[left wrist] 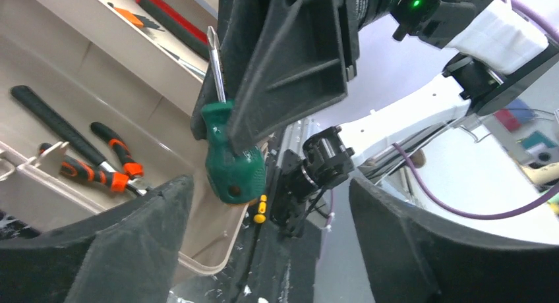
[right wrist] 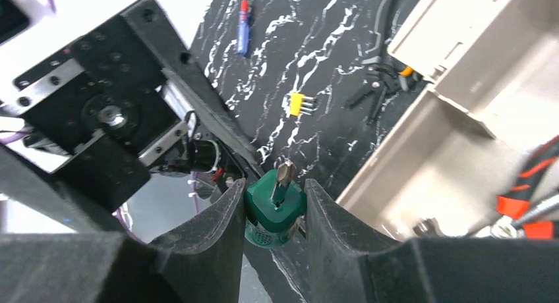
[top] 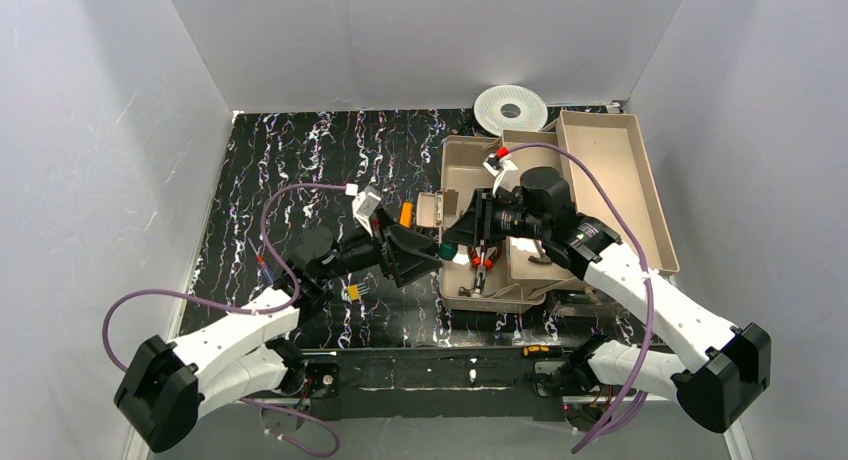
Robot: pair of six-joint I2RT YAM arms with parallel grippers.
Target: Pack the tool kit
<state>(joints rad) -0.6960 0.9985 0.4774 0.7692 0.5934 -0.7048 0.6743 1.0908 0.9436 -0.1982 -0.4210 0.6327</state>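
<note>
The green screwdriver [right wrist: 275,207] stands with its tip up between the fingers of my right gripper [right wrist: 273,204], which is shut on the handle just off the toolbox's near left corner. My left gripper [left wrist: 270,230] is open, with its fingers spread wide on either side below the screwdriver [left wrist: 231,165] and not touching it. From above, both grippers meet at the screwdriver [top: 447,250], left gripper [top: 420,255] and right gripper [top: 462,238]. The toolbox [top: 465,165] lies open. A black-handled hammer [left wrist: 56,125] and red pliers [left wrist: 109,161] lie inside it.
A beige tray [top: 640,170] sits right of the toolbox and a white spool [top: 510,108] behind it. On the black table lie a small yellow piece [right wrist: 301,104], a blue-and-red screwdriver [right wrist: 243,33] and dark pliers [right wrist: 376,85]. A red-handled tool [left wrist: 171,20] rests on the toolbox's upper shelf.
</note>
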